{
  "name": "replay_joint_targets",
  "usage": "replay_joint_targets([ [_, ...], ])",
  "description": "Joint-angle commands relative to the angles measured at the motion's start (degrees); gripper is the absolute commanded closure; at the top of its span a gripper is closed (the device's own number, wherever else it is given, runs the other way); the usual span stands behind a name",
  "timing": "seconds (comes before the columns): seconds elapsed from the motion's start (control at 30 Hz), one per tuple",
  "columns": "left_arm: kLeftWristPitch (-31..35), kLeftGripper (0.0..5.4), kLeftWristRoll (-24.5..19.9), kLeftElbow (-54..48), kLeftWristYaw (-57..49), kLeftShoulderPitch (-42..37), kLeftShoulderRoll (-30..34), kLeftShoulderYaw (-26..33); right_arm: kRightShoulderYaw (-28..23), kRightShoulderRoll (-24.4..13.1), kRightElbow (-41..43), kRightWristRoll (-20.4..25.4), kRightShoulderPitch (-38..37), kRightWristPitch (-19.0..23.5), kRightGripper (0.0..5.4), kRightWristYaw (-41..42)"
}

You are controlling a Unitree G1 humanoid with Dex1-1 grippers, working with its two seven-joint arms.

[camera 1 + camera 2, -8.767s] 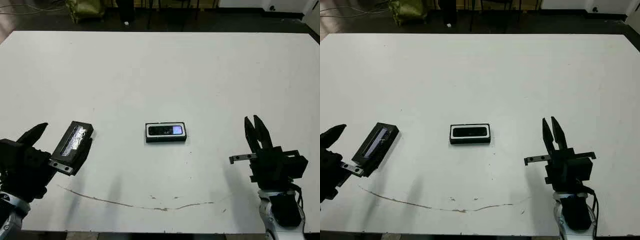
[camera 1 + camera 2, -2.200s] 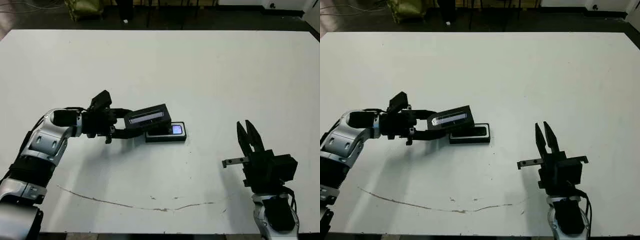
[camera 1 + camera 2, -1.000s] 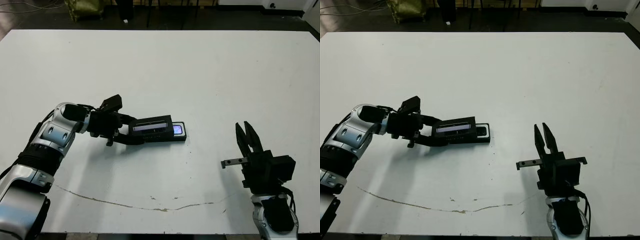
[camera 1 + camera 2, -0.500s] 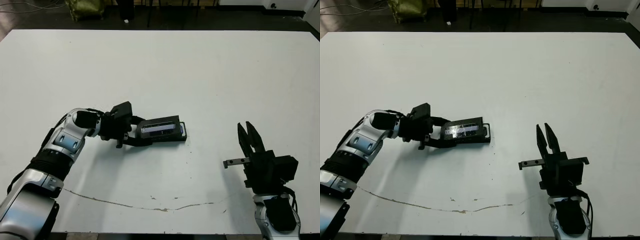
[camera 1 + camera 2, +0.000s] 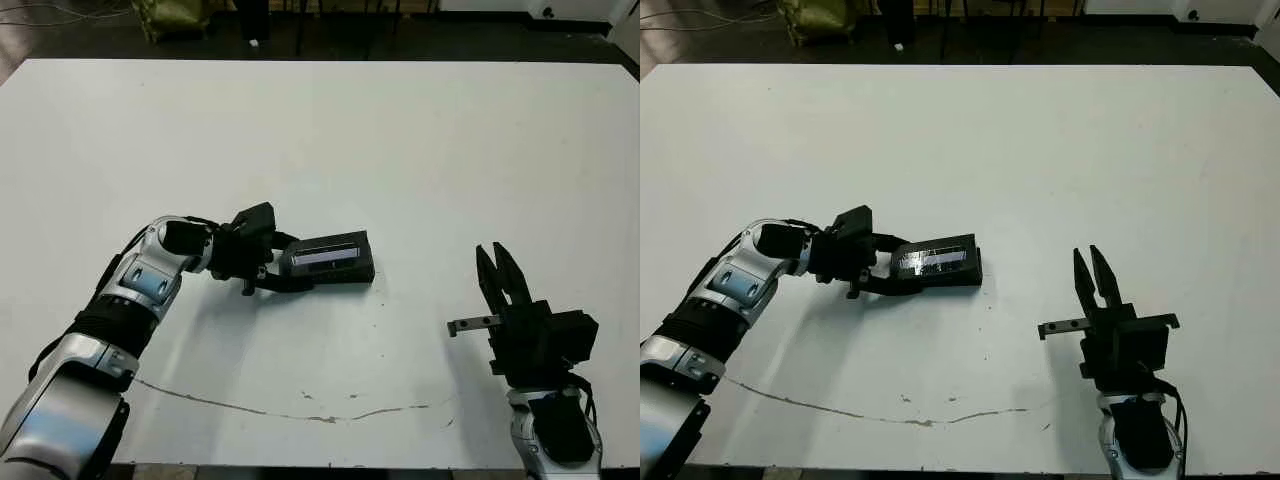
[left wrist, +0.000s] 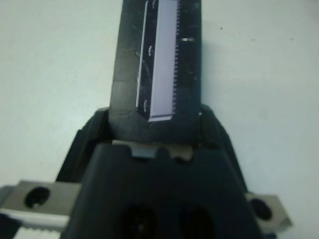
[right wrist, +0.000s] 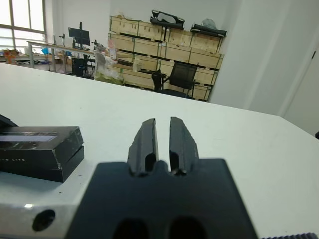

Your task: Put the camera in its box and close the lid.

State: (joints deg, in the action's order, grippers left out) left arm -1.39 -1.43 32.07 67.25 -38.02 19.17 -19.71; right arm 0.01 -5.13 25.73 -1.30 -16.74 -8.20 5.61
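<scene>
The lid (image 5: 326, 257), black with a silvery-grey strip, lies over the box (image 7: 46, 164) at the table's middle and covers it. Only the box's black side shows beneath the lid (image 7: 40, 138). The camera is hidden under the lid. My left gripper (image 5: 284, 266) reaches in from the left and is shut on the lid's left end; the left wrist view shows the lid (image 6: 160, 59) running straight out from between its jaws. My right gripper (image 5: 501, 266) points forward, about level, near the front right, fingers together, holding nothing, well apart from the box.
A thin brown scuff line (image 5: 300, 410) runs along the table (image 5: 400, 140) near its front edge. Dark floor and chair legs lie beyond the far edge. The right wrist view shows crates and an office chair (image 7: 178, 77) in the room behind.
My left gripper has carried the lid rightwards and down until it covers the box; the camera's bluish end no longer shows. The right arm has stayed put.
</scene>
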Motion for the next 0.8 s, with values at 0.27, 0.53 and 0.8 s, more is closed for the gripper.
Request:
replay_joint_targets([
  [0.27,1.4,3.09,2.1,3.0,0.5,-1.7,-2.2,-2.2,-0.4,-0.5,-1.6,1.4,-0.6,-0.4,5.4,0.9],
  [0.53,2.8,3.09,3.5,3.4,1.2,-3.7,-3.5,-3.9,0.2,-0.1,0.2,-0.5,-1.4,1.3,5.4,-0.1],
  [0.8,3.4,3.09,4.1,5.8,2.6,-5.1,-5.0,-5.3,0.1,-0.2,-0.6,-0.8,-1.3,0.1,5.4,-0.1],
])
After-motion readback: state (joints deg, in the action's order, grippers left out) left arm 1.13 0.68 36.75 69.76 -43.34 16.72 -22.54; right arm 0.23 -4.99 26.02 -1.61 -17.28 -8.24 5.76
